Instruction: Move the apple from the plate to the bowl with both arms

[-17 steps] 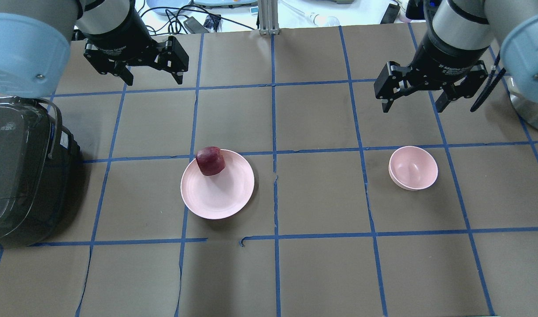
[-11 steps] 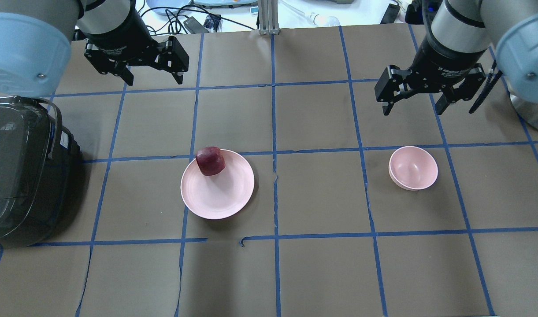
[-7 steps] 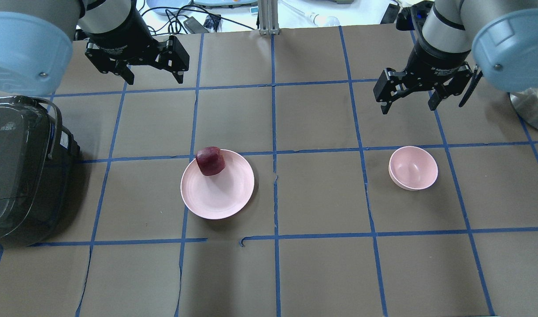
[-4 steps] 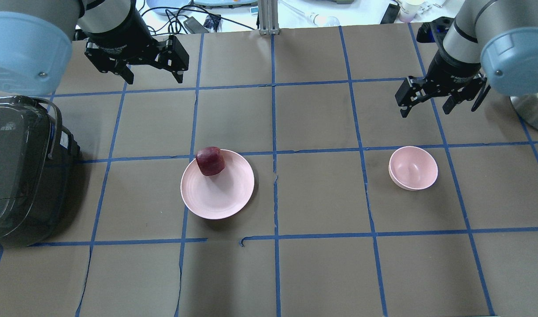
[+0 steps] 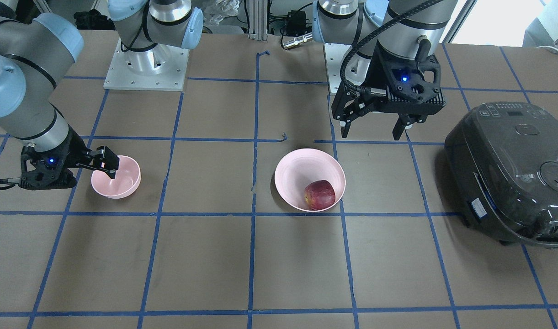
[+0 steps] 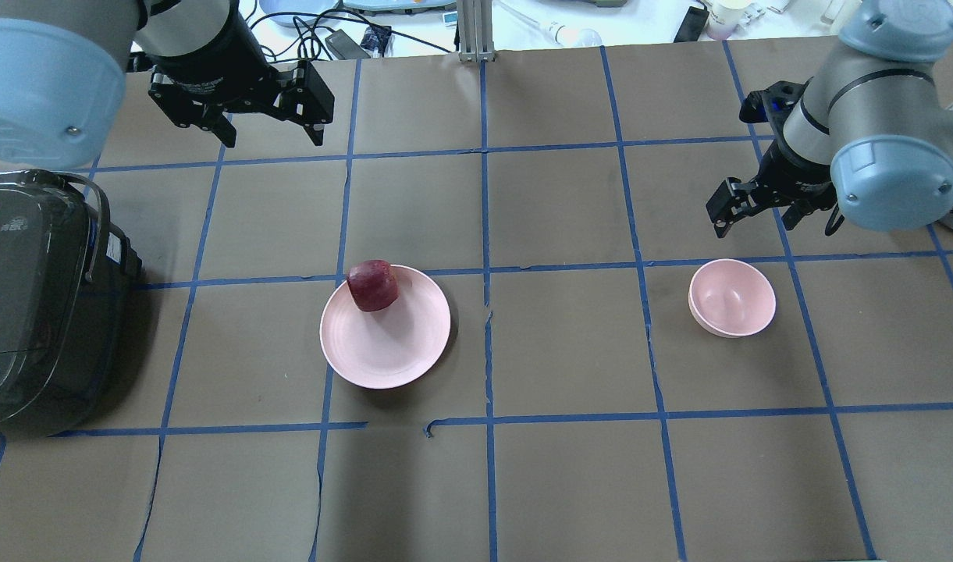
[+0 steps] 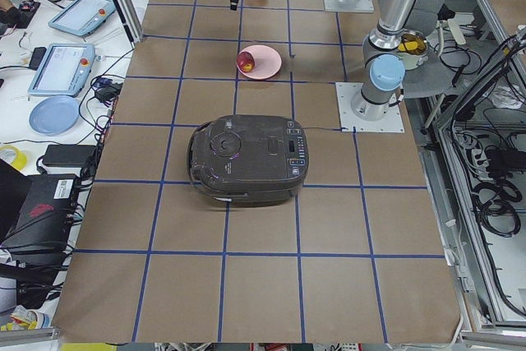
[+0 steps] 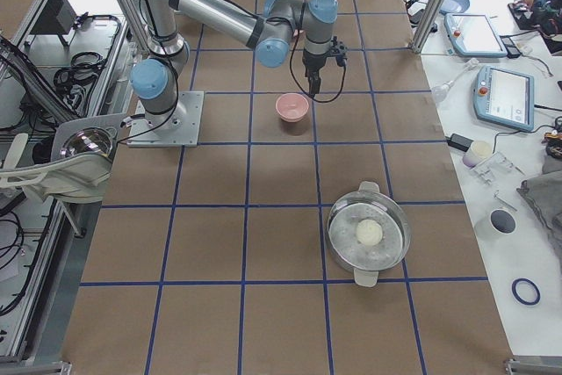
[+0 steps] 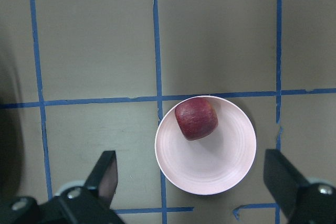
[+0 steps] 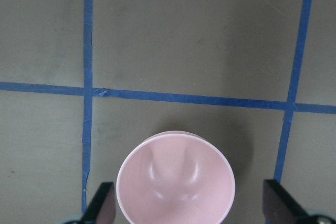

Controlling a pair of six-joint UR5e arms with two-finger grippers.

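Left gripper (image 6: 275, 143) and right gripper (image 6: 755, 224) hang empty, jaws spread; an off-centre pinch could roll the apple (image 6: 373, 286), near the plate (image 6: 398, 351) edge, away before it reaches the bowl (image 6: 732, 297).

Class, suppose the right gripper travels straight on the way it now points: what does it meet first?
Probably the bowl, framed between the right gripper's open jaws in the wrist view; the exact line is uncertain.

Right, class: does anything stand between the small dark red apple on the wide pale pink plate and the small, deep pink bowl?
Nothing visible does. Between the dark red apple on the pale pink plate and the deep pink bowl lies only bare brown table.
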